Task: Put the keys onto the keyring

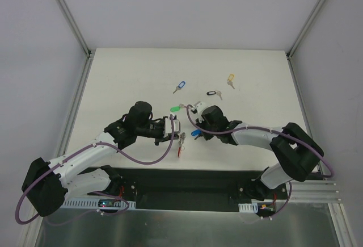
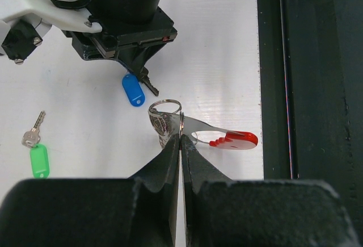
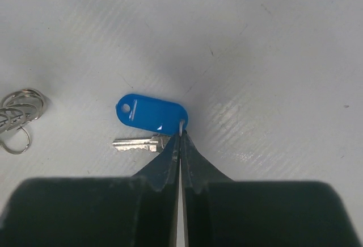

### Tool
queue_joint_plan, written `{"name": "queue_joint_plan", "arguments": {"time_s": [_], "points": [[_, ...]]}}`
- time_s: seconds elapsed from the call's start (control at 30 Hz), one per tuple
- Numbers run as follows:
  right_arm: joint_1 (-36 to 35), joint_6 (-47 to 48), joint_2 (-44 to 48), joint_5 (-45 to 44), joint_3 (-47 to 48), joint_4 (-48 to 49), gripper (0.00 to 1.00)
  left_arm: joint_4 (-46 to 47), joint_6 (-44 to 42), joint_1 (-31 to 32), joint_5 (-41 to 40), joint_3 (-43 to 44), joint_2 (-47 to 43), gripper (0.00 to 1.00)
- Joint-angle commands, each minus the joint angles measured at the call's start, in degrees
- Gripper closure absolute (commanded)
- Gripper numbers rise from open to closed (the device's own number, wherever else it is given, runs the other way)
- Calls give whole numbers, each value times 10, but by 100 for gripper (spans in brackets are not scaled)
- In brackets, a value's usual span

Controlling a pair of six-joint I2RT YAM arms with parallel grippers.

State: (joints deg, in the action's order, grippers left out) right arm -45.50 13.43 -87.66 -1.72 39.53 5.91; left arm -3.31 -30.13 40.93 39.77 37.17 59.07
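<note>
Left wrist: left gripper (image 2: 180, 139) clamped tight on keyring (image 2: 238, 140) | right wrist: right gripper (image 3: 181, 138) pinching blue-tagged key (image 3: 152, 113) by its ring

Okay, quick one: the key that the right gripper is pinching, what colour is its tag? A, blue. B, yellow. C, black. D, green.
A: in the right wrist view the right gripper is shut on the small ring of the blue-tagged key, which lies on the table.
</note>
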Motion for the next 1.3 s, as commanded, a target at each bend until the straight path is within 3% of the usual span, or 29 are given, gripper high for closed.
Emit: {"name": "queue_joint_plan", "arguments": {"time_s": [0.0,0.1,0.13,0.27,0.6,1.27], "points": [[2,-14,24,0,-16,17,95,-8,5,3,-6,14,-3,100],[1,-16,39,7,4,-13,83,-9,6,3,-7,14,-1,100],[1,-17,44,7,9,-34,74,-9,6,4,-8,13,-1,100],[2,-16,66,-14,55,-111,63,-8,6,3,-9,14,-2,100],[8,7,30,-12,168,-276,66,-9,6,3,-12,13,-6,100],[-50,-9,-117,-132,281,-362,72,-8,8,4,-13,14,-7,100]]}}
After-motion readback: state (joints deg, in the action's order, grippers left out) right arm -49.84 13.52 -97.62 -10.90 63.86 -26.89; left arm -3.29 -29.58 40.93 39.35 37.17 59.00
